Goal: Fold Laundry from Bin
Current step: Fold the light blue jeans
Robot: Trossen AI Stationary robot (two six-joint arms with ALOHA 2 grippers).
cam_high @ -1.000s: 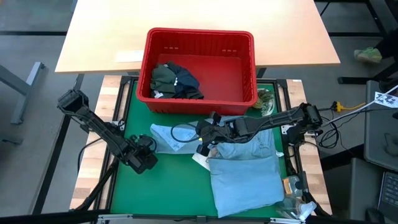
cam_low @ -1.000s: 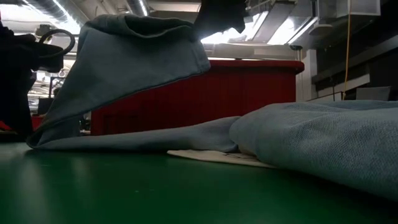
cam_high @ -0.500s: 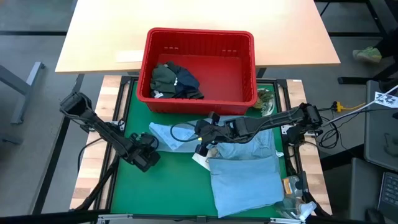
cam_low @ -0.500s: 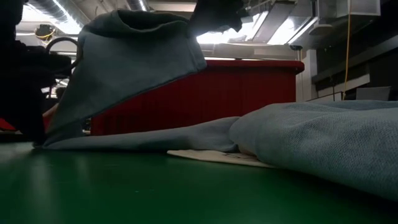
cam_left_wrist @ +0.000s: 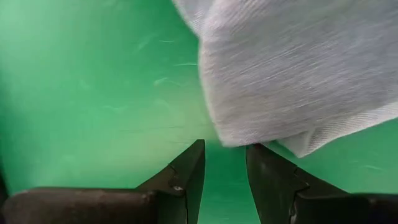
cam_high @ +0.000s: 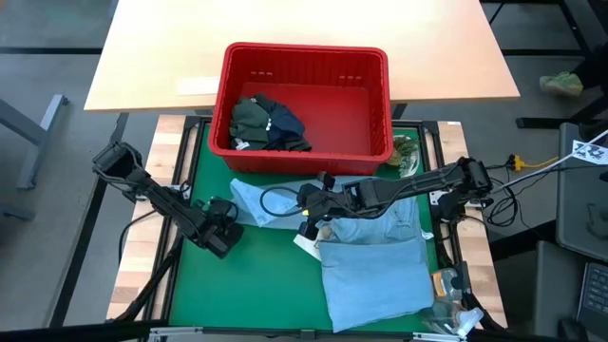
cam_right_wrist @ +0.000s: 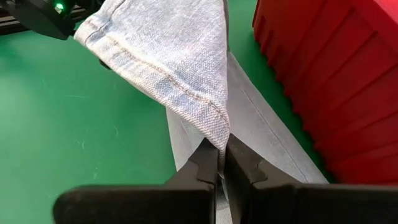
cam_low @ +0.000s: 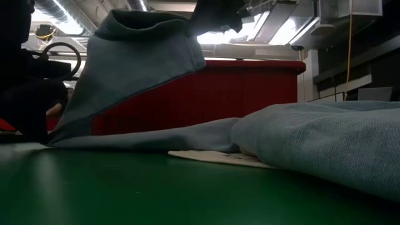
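Pinching a fold of the light blue shirt [cam_right_wrist: 180, 56], the right gripper [cam_right_wrist: 222, 163] is clamped tight on the hemmed edge and holds it lifted above the green mat [cam_high: 256, 285], just in front of the bin [cam_high: 304, 59]. In the low view that lifted flap [cam_low: 134, 69] tents up with its lower corner trailing to the mat.

Left gripper [cam_left_wrist: 224, 163] sits low on the mat at the flap's free corner, jaws part-open with nothing between them; the cloth edge [cam_left_wrist: 267, 134] lies right at the fingertips, possibly touching, not gripped. High view puts it [cam_high: 220, 220] at the shirt's left end.

Rest of the shirt [cam_high: 375, 271] lies spread on the right half of the mat, with a pale sheet [cam_high: 306, 243] peeking from under it. Dark garments [cam_high: 266, 123] are still in the bin, so I'd say the task is early: first piece out, being spread for folding.

Step in hand, as I read it: a two-arm grab to stretch the shirt flat. Next move calls for the left gripper to nose forward slightly so the corner is inside the jaws, close on a single layer, then pull apart from the right. Risks: closing on mat, or bunching the corner.
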